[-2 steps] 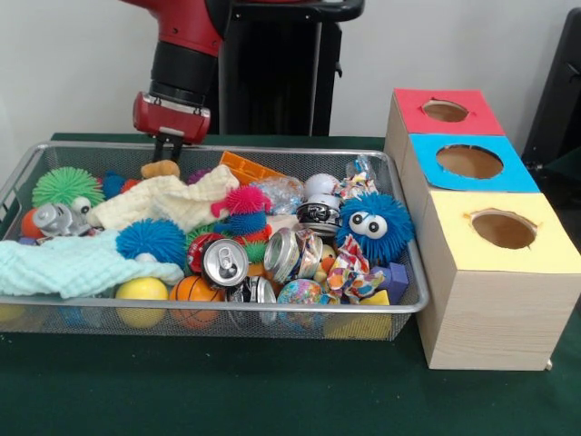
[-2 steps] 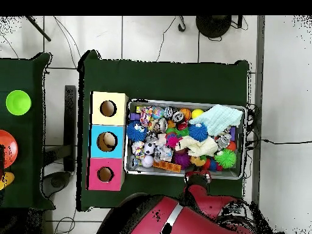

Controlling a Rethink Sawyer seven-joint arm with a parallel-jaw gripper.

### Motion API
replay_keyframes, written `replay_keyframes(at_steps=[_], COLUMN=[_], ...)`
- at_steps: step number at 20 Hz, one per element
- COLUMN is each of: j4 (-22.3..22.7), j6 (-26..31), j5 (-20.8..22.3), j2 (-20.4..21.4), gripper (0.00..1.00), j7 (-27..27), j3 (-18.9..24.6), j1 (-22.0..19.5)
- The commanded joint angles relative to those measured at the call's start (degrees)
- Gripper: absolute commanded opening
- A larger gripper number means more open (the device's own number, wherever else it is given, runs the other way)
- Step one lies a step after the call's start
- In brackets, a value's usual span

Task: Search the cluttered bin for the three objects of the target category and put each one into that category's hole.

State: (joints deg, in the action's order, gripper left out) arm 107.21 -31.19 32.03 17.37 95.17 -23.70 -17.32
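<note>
A: Where is the gripper [image 1: 167, 145] now, and how are its fingers?

B: It hangs over the far edge of the wire bin [image 1: 27, 173], just above a small brown toy [image 1: 161, 169]. The dark fingers point down, but I cannot tell if they are parted or closed, and they hold nothing I can see.

A: What is in the bin?

B: It is full: spiky balls, a blue fuzzy toy with eyes [image 1: 375, 224], drink cans [image 1: 225, 262], a cream cloth [image 1: 168, 201], a pale green cloth [image 1: 73, 265].

A: And the holes?

B: A wooden box [image 1: 490, 309] stands on the green surface [image 1: 227, 391] beside the bin, with red [image 1: 446, 111], blue [image 1: 469, 162] and yellow [image 1: 504, 229] holes.

A: Does the overhead view add something?

B: Yes, something pale lies inside the blue hole; the others look dark.
</note>
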Motion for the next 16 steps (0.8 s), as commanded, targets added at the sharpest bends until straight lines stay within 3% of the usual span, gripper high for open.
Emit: replay_keyframes(at_steps=[1, 16], j4=[-2.41, -1.95], j6=[-0.68, -5.36], j5=[1.59, -1.48], j2=[0.44, -0.91], gripper=[1.00, 1.00], j7=[8.30, 8.03], j3=[8.52, 6.73], j1=[0.56, 2.54])
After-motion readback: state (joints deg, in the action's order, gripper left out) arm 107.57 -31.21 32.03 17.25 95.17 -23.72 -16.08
